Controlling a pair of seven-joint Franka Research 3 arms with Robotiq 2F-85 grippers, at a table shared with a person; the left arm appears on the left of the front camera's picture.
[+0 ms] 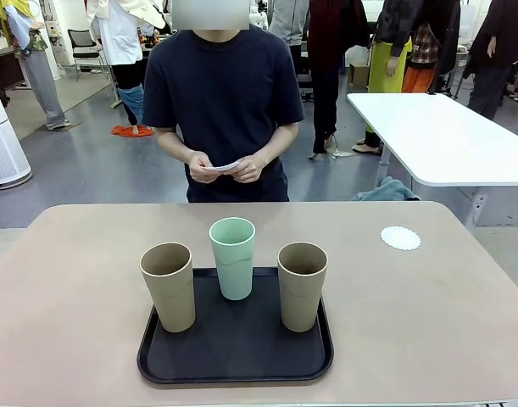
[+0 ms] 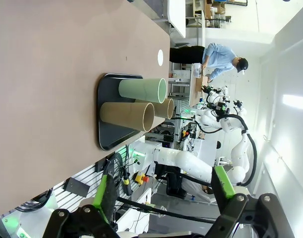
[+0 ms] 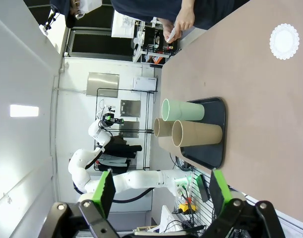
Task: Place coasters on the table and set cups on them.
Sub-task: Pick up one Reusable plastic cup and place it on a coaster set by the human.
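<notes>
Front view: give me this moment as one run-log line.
cups: three upright on tray | coaster: one on table, far right | person's hands: holding something white | left gripper: open, empty | right gripper: open, empty

Black tray (image 2: 111, 140) on tan surface (image 2: 52, 74), mint cup (image 2: 141, 90) and two tan cups (image 2: 126, 114) on the tray, white coaster (image 2: 160, 57) beyond it, left fingers (image 2: 99, 197) spread wide.

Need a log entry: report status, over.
Left end effector open, empty; right end effector same. One coaster on table, far right; three cups on tray. Nothing blocking.
</notes>
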